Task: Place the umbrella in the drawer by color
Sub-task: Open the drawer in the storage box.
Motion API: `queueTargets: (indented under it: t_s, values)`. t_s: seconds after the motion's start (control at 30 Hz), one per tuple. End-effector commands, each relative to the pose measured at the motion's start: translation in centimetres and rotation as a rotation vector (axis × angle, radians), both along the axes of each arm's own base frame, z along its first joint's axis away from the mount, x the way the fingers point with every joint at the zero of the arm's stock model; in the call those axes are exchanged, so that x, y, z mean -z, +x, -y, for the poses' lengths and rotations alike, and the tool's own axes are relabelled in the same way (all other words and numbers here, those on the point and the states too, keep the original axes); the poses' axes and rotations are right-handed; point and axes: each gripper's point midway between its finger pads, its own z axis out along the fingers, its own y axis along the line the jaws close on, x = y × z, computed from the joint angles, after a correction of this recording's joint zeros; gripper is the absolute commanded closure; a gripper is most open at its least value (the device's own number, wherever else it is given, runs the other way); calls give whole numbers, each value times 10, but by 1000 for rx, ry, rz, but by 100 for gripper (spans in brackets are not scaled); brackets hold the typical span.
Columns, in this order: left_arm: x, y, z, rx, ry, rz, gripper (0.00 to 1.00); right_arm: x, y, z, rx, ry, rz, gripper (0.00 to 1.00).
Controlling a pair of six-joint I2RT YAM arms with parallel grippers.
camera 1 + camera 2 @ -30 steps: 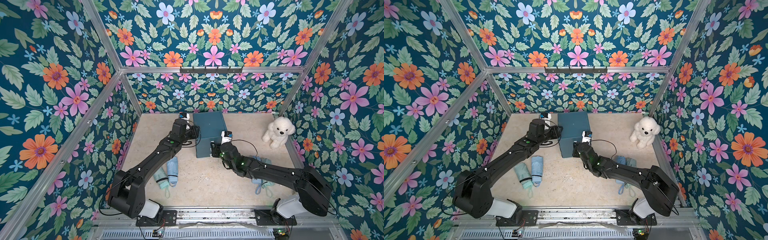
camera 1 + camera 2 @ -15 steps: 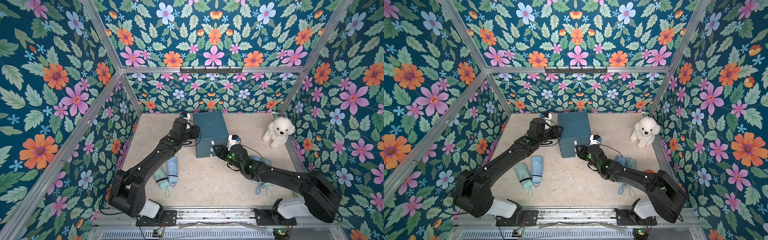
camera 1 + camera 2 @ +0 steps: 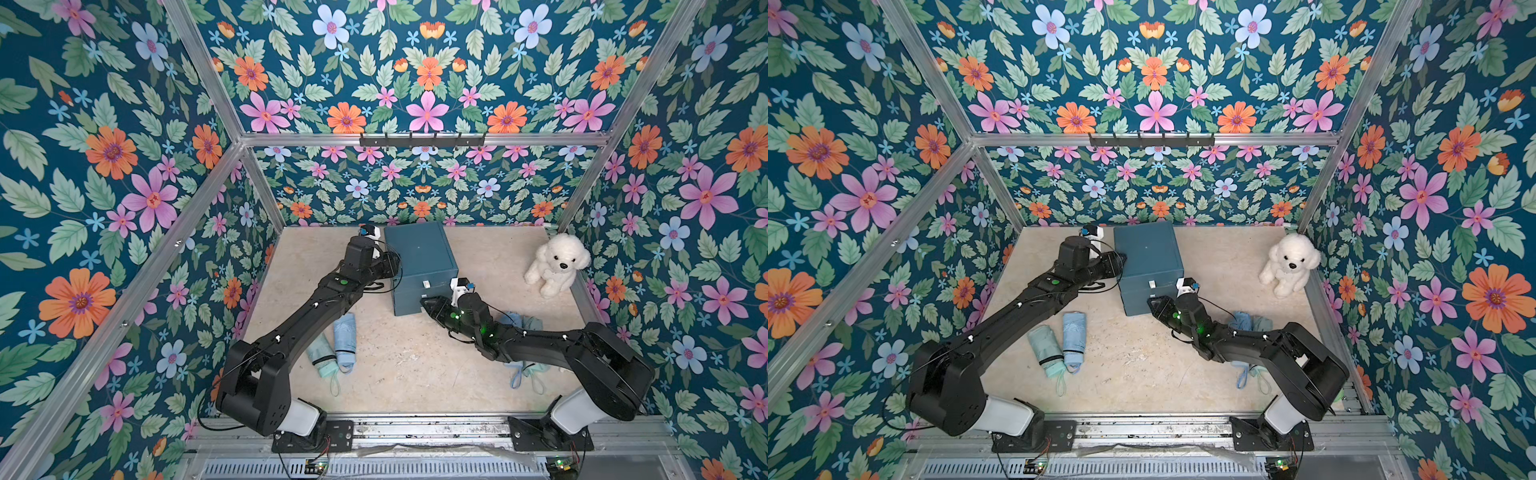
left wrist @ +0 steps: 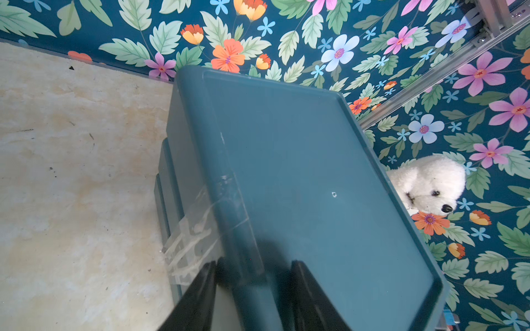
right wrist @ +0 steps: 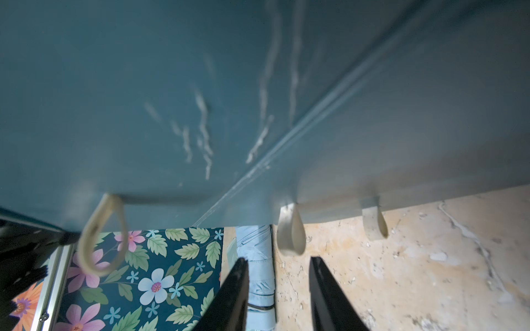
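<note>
Bright, even light; soft shadows; right wrist view blurred, perhaps motion

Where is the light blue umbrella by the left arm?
In both top views the light blue umbrella lies on the tabletop on the robot's left side, beside the mint umbrella, diagonally in front of the drawer cabinet.

White plush dog [image 3: 557,264]: seated upright on the counter [image 3: 407,374], well apart from the right fingers [image 3: 430,305], to their right and farther back, near the back right corner. In the left wrist view its head shows well beyond the left fingers [image 4: 198,298]. Beige marbled counter surface lies beneath the right fingers. Floral wallpaper [image 3: 104,166] covers all walls. A black hook rail [image 3: 422,140] is mounted on the aluminium frame [image 3: 291,139], high above both sets of fingers.
</note>
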Motion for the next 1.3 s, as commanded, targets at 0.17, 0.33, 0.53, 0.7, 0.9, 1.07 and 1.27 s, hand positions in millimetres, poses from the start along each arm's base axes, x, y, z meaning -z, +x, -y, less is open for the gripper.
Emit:
queueTargets:
  t_s: [0.17, 0.33, 0.53, 0.7, 0.9, 1.07, 1.27]
  values:
    - [36, -25, -4, 51, 80, -139, 53, -6, 13, 4, 55, 69, 22, 63]
    - [37, -25, -4, 52, 82, -139, 54, -10, 18, 6, 70, 86, 42, 68]
    - [40, -26, -5, 51, 86, -143, 54, -12, 24, 5, 74, 79, 57, 76]
    - [41, -26, -6, 49, 90, -144, 54, -7, 25, 6, 72, 54, 57, 97]
    - [40, -26, -7, 42, 95, -140, 53, -1, 6, 1, 31, 19, 56, 100]
    - [41, -24, -11, 19, 105, -140, 47, -3, -23, -12, -5, -41, 76, 100]
    - [46, -25, -13, 9, 107, -153, 46, -6, -50, -10, -4, -72, 84, 100]
